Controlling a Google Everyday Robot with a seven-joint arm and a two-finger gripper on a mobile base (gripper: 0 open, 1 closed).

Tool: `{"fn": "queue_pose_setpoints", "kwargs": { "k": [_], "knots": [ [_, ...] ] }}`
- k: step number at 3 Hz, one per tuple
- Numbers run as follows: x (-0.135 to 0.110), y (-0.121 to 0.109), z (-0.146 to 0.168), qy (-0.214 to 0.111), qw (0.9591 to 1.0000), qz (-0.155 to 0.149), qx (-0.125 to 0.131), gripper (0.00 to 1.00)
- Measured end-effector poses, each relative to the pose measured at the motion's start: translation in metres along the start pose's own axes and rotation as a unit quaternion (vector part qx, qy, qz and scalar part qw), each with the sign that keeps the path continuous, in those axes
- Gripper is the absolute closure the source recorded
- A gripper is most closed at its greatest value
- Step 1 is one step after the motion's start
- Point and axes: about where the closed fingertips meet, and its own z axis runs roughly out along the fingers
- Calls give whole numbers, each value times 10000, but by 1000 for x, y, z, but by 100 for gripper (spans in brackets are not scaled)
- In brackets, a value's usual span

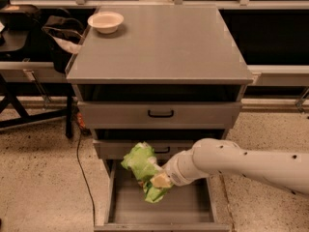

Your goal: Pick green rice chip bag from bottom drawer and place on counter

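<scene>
The green rice chip bag is crumpled and bright green, held up above the floor of the open bottom drawer, in front of the middle drawer. My gripper reaches in from the right on a white arm and is shut on the bag's lower part. The bag hides the fingertips. The counter is the flat grey cabinet top above.
A white bowl stands at the counter's back left corner. Two upper drawers with black handles are shut. A black stand and bags are at the left, with a cable on the floor.
</scene>
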Motion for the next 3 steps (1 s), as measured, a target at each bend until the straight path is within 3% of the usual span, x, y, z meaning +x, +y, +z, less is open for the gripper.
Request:
{"fn": "queue_pose_setpoints", "kwargs": {
  "k": [2,3],
  "knots": [
    [-37,11,-48,-7,9988,-360,345,100],
    [-37,11,-48,-7,9988,-360,345,100]
  ]
}}
